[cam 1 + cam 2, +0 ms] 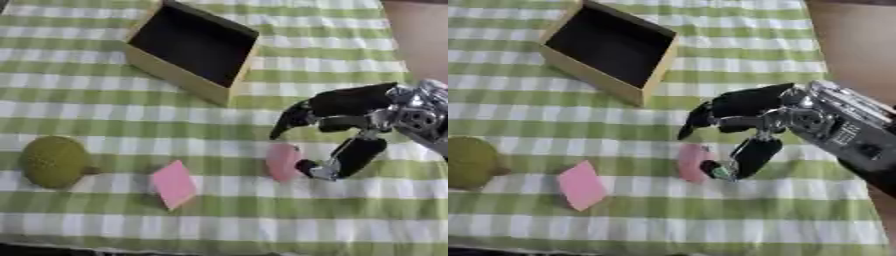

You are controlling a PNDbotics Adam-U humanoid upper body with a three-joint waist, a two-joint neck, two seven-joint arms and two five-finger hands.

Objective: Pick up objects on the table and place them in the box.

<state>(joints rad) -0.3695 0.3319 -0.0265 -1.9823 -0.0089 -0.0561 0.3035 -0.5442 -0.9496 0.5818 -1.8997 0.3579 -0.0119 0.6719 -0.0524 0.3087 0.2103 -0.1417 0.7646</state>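
No legible text, labels, brands, numbers or signs on anything here.

- Table [350, 210] with green-and-white check cloth
- Box [171, 67] far left, open
- Green fruit [54, 161] near left
- Pink card [174, 183]
- Pink piece [282, 161]

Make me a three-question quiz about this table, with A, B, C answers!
1. Where is the box?
A. At the far side of the table
B. Beside the green fruit
C. Under the right hand

2. How many pink things lie on the cloth?
A. One
B. Two
C. Four

3. What is inside the box?
A. A pink pad
B. The green fruit
C. Nothing that shows

Answers:
1 A, it stands far from the camera, behind everything else.
2 B, a pink square pad and a pink rounded object.
3 C, its dark inside looks empty; the green fruit sits on the cloth, and the right hand is by the rounded pink object.
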